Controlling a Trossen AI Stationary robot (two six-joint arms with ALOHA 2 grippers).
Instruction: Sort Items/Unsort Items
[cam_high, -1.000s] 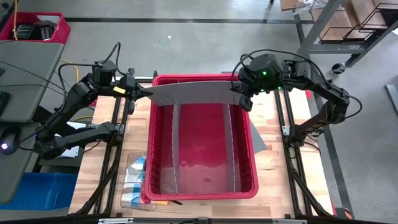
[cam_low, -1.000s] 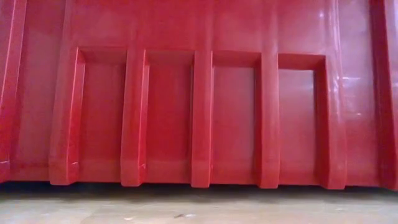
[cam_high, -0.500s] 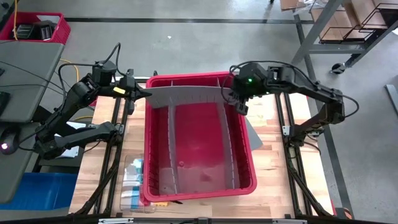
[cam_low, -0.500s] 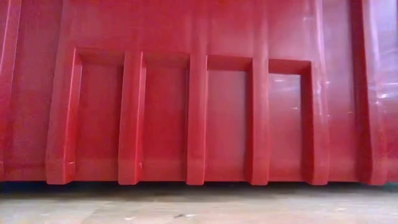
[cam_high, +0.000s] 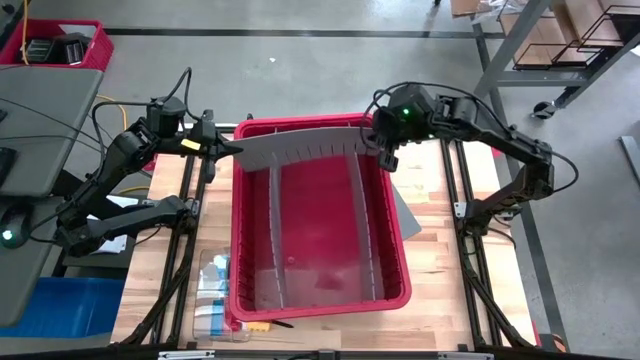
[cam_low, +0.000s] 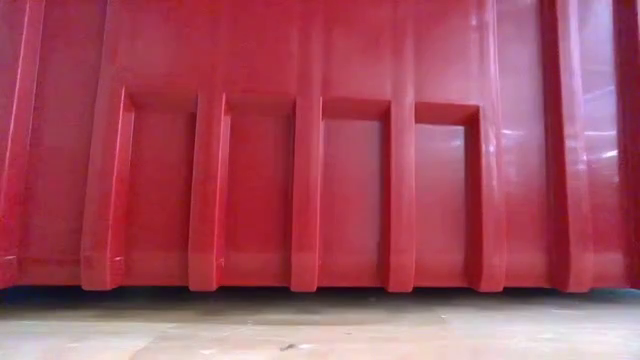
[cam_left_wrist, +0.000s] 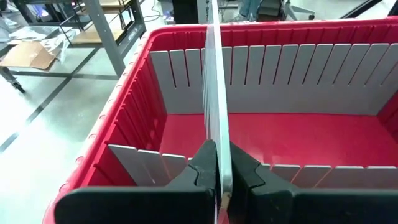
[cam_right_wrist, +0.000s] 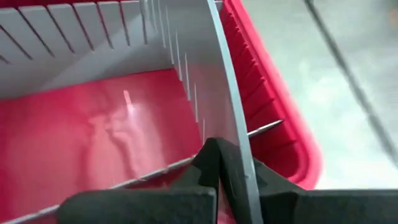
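Two arms hold one grey divider (cam_high: 300, 150) between them, above the far end of the red bin (cam_high: 322, 300). The left gripper (cam_high: 228, 150), at about ten o'clock from the bin's middle, has its jaws pinched on the divider's left end; the left wrist view shows the thin sheet (cam_left_wrist: 216, 93) edge-on, clamped between the two dark fingers (cam_left_wrist: 202, 171) of that gripper (cam_left_wrist: 222, 177), over the bin's red wall (cam_left_wrist: 124, 106). The slotted sheet bows across the bin's far rim, from ten o'clock round to two o'clock.

Inside the bin two more grey dividers stand lengthways, one left of centre (cam_high: 272, 235) and one right of centre (cam_high: 368, 235), splitting the red floor into three long lanes. The floor that shows looks bare.

The items (cam_high: 215, 290) lie on the bench (cam_high: 440, 290) just beside the bin's left wall, near eight o'clock: a clutter of pale and blue pieces that cannot be told apart. A yellow piece (cam_high: 255, 326) and a thin dark stick (cam_high: 283, 324) peek out at the bin's near edge.

The right gripper (cam_high: 378, 148), at two o'clock, has its jaws shut on the divider's right end; its wrist view shows the curved sheet (cam_right_wrist: 227, 93) gripped between its fingers (cam_right_wrist: 208, 165), the gripper (cam_right_wrist: 239, 177) just inside the bin's rim (cam_right_wrist: 273, 106).

The low view is filled by the bin's ribbed red side (cam_low: 320, 180) resting on the bench (cam_low: 320, 335).
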